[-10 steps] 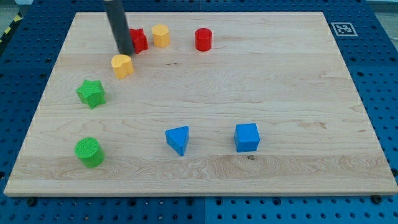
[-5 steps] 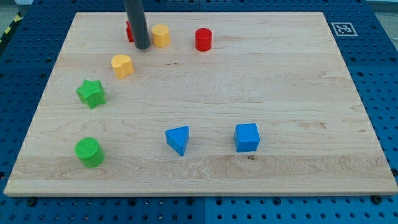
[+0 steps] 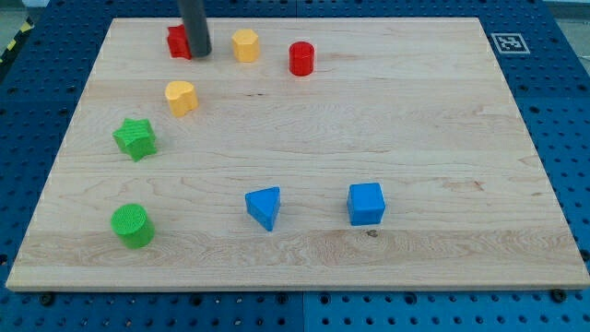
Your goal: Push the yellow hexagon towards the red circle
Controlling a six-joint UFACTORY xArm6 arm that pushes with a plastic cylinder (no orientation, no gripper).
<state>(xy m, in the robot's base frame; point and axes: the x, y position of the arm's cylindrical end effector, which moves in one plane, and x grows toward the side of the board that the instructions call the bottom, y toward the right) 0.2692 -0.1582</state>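
Standing near the top-left corner of the wooden board (image 3: 424,120), my tip (image 3: 200,54) holds nothing, being a bare rod end, and sits just beside a red block (image 3: 177,41) whose shape the rod partly hides. The yellow hexagon (image 3: 245,44) lies near the top edge, apart from my tip on its right, with the red circle (image 3: 301,58) near it farther right. The hexagon looks like a small, light, rigid plastic piece that should slide easily on the smooth wood, though an off-centre push would likely turn it or let it slip aside; the best contact appears to be its left face, on the side away from the circle. A second yellow block (image 3: 182,96) sits toward the left edge, with a green star (image 3: 135,137) and a green cylinder (image 3: 133,225) below it. 2 blue blocks, a triangle (image 3: 265,207) and a cube (image 3: 366,203), rest near the bottom edge. No containers appear on the board.
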